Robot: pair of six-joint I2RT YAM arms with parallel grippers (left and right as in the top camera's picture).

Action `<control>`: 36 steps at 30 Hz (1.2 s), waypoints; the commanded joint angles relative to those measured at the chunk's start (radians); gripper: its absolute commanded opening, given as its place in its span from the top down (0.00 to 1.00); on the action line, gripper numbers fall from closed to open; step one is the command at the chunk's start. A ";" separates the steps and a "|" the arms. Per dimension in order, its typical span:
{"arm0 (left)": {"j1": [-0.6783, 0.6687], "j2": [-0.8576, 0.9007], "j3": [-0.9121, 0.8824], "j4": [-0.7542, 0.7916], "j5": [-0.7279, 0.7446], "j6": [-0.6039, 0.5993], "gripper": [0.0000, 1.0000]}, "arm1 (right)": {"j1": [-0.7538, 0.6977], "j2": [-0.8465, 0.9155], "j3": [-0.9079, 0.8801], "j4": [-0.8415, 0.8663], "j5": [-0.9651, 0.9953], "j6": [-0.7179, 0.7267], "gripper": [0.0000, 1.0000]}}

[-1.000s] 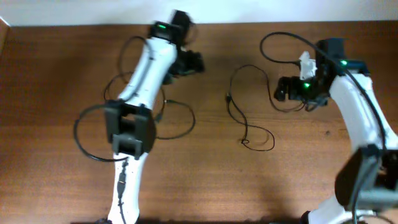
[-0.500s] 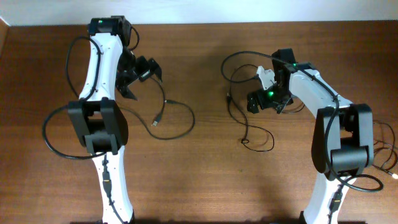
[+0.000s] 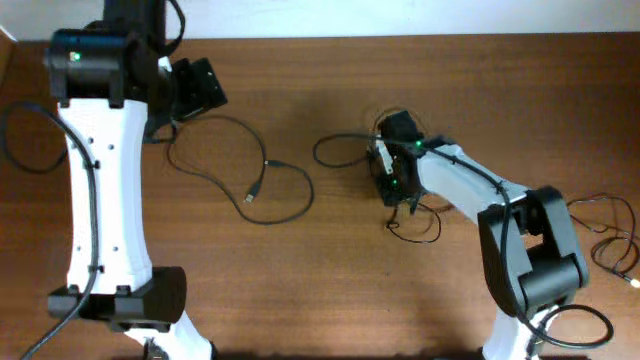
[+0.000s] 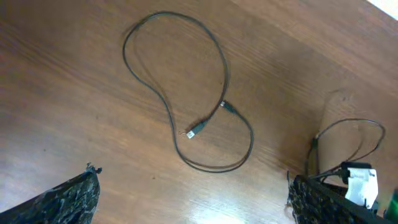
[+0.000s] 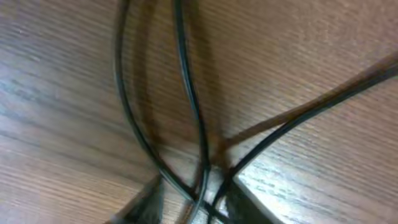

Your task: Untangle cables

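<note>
Cables on the counter
Left claw spread near the far-left corner; right claw down among them centrally, grip cannot be told.

Cables: two mid-table; more thin wires right edge, count unclear. Arms: two.

This looks like a robotics lab bench: a white jointed left arm and right arm, each with green status lights, work at a wooden surface against a plain pale wall, with thin black cables lying loose.
</note>
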 commanded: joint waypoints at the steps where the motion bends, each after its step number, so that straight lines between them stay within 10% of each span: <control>1: 0.013 -0.042 0.007 -0.001 0.027 0.009 0.01 | -0.044 0.146 -0.143 0.060 0.064 0.021 0.96; 12: 0.018 -0.256 0.005 -0.001 0.032 0.009 0.01 | -0.591 0.179 0.298 0.238 0.008 -0.076 0.96; 18: -0.009 -0.265 0.005 -0.001 0.076 0.020 0.01 | -0.798 0.401 0.679 0.245 0.011 0.116 0.96; 20: -0.028 -0.265 0.005 -0.001 0.076 0.020 0.01 | -0.840 0.393 0.686 0.219 0.003 0.110 0.79; 23: -0.028 -0.270 0.005 -0.001 0.076 0.021 0.01 | -0.821 0.341 0.856 -0.011 0.002 0.108 0.02; 31: -0.027 -0.275 0.005 0.031 -0.087 0.039 0.01 | -0.381 0.158 1.067 -0.630 -0.199 0.127 0.02; 36: -0.027 -0.417 -0.013 -0.001 -0.112 0.060 0.01 | -0.088 0.192 1.020 -0.671 -0.476 -0.059 0.02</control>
